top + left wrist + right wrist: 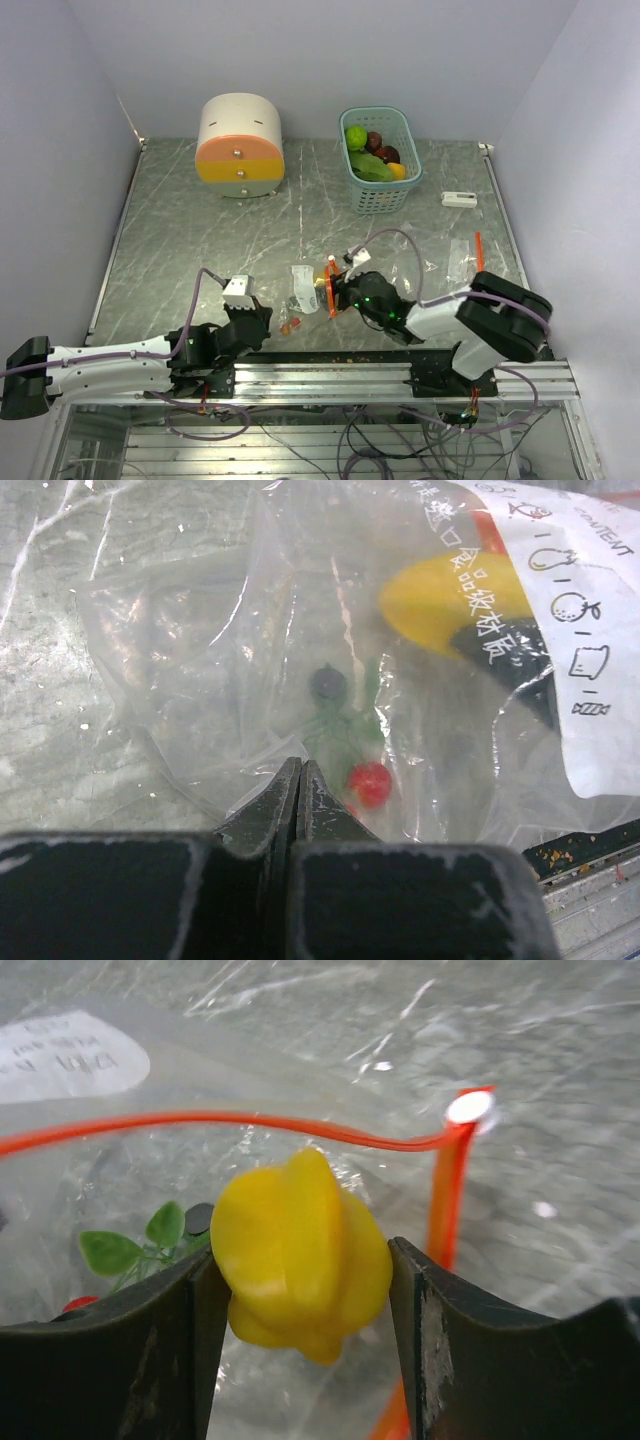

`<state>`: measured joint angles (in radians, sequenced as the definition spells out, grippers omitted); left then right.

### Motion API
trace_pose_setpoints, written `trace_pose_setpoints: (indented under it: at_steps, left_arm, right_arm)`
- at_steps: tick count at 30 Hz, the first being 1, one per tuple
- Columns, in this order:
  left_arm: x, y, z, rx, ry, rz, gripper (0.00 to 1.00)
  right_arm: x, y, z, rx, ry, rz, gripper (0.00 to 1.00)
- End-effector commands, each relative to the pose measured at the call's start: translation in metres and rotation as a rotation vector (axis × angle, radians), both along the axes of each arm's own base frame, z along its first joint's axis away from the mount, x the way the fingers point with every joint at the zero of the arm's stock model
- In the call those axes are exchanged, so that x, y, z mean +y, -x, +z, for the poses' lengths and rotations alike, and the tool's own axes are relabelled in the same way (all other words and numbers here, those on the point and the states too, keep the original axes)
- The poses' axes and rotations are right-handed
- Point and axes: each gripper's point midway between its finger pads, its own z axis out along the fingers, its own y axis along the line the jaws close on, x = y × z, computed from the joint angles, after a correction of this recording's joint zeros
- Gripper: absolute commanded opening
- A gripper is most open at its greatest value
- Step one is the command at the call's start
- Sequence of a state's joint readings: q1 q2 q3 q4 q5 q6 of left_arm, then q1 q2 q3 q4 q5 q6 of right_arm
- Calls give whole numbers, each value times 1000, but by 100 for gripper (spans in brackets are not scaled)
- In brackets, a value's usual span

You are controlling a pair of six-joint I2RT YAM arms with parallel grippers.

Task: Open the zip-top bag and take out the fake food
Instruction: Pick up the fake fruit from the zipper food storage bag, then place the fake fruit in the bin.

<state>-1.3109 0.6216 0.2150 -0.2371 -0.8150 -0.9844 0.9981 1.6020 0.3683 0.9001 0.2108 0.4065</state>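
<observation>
Bag check, everything counted. One zip-top bag (300, 288) lies on the table (200, 230) between the two pincers.

The right pincer (302, 1252) is clamped on one yellow fruit (295, 1225), with a finger pressed to each side of it, right at the bag's mouth. The one orange zip strip (250, 1120) curves just behind the fruit and drops down past that pincer's right finger. Deeper in the bag, off its left finger, there's one green sprig (125, 1248) with two leaves I can make out. One red berry (80, 1303) peeks out at the finger's edge.

The left pincer (298, 772) has its fingers pressed flat together, tips right at the near edge of the bag film. Can't tell if any film is caught between them. Straight ahead of the tips sits one dark berry (327, 683). The red berry is just right of them, and one white label (560, 630) is further ahead on the right.

Well beyond both pincers is one basket (375, 195) holding five pieces:
- one lime-green fruit (355, 137)
- two dark red pieces (375, 141)
- one green leafy piece (370, 166)
- one orange fruit (398, 171)

One drawer box (240, 147) stands far ahead of the left pincer. One second clear bag (458, 258) lies off to the right pincer's right.
</observation>
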Motion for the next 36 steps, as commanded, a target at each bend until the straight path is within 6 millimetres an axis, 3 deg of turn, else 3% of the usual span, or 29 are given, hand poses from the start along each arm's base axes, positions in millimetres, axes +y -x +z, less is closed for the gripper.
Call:
trace_pose_setpoints:
  at_steps: [1, 12, 22, 28, 36]
  left_arm:
    - [3, 0, -3, 2, -11, 15, 7]
    - [0, -2, -6, 3, -34, 16, 7]
    - [-5, -2, -8, 3, -19, 6, 7]
    - [-8, -3, -16, 12, -41, 9, 7]
    - [-7, 2, -24, 33, -22, -5, 7]
  right_arm:
    - [-34, -2, 15, -24, -39, -69, 34]
    - [-102, -5, 60, -104, -127, -197, 32]
    - [-117, -33, 124, -191, -155, -293, 31]
    - [-116, -69, 172, -280, -119, -332, 31]
    - [-144, -148, 241, -394, -70, -443, 31]
